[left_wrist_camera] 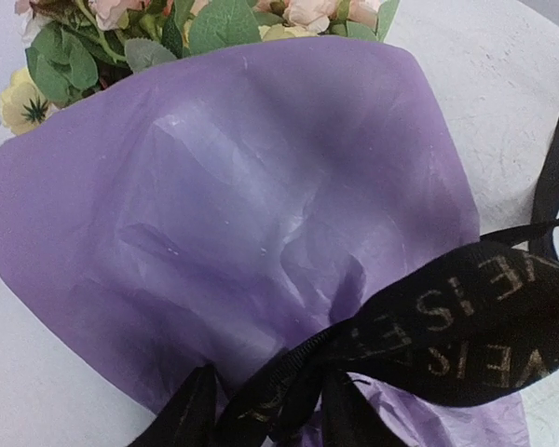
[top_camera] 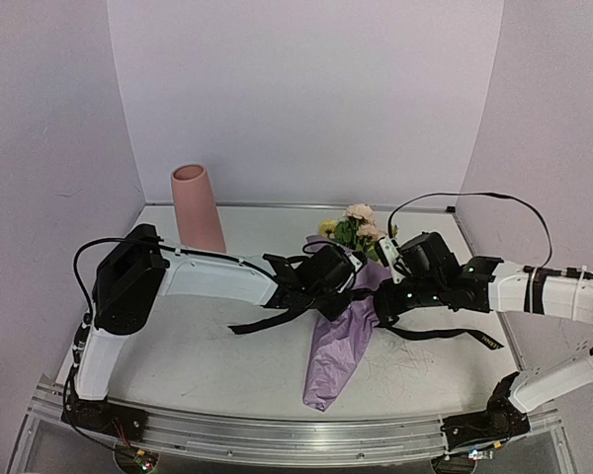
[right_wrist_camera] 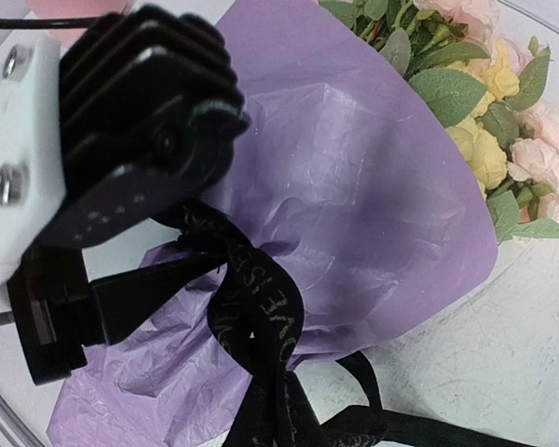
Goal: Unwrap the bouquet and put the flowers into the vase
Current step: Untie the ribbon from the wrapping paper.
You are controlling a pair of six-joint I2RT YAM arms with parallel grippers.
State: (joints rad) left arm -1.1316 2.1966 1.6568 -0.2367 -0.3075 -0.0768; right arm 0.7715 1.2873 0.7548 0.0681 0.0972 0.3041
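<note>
Lilac paper point(top_camera: 334, 351) is wrapping the bouquet point(top_camera: 348, 296), which is lying on the table point(top_camera: 198, 360) between the two arms, with the flowers point(top_camera: 359, 225) pointing toward the back wall.

Top view: we are seeing the pink vase point(top_camera: 198, 207) standing upright at the back left, well apart from the bouquet. No stem is showing at its mouth. The left gripper point(top_camera: 326, 286) and right gripper point(top_camera: 387, 296) are meeting at the tied waist of the cone, and loose tails of black ribbon point(top_camera: 445, 336) are trailing out to both sides.

Left wrist view: the ribbon is running between this gripper's fingers point(left_wrist_camera: 191, 414), which are standing partly apart. We cannot tell whether they are pinching it. The paper is covering the stems completely.

Right wrist view: the knot is sitting on the paper beside the left gripper's finger, and a ribbon strand is leading down toward the right gripper. Its own fingers are showing at the bottom edge. We are taking it as closed tight on the ribbon.

We are judging the task to be at its first step:
- ribbon being worked on, not yet off
- paper not yet opened
- flowers not yet moved to the vase
</note>
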